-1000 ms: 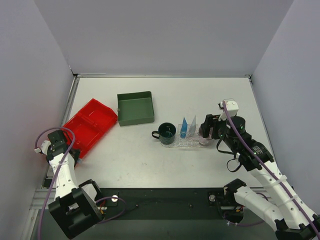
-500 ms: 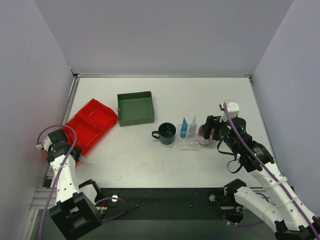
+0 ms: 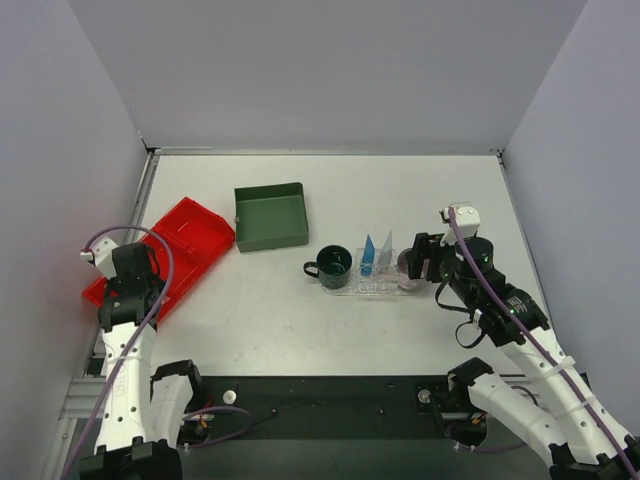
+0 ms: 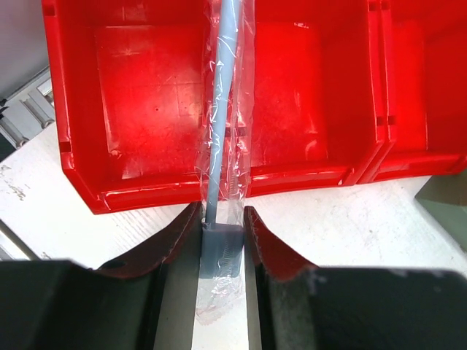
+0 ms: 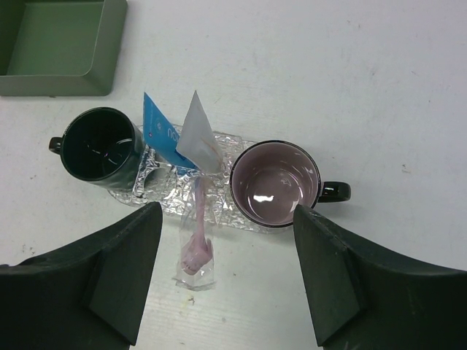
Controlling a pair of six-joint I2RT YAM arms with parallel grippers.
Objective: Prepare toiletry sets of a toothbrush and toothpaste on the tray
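My left gripper is shut on the head end of a light-blue toothbrush in a clear wrapper, whose stick reaches out over the red bin. In the top view this gripper hangs over the bin's near end. The clear tray carries two upright toothpaste tubes, one blue and one pale. A pink wrapped toothbrush lies half on the tray, half on the table. My right gripper is open above the tray's right end, holding nothing.
A dark green mug stands at the tray's left end and a black mug with a pink inside at its right end. A dark green square box sits behind them, with the red bin at the table's left edge.
My left arm has swung up and forward, bringing its gripper from beside the bin's near corner to over the bin. The right arm has barely shifted.
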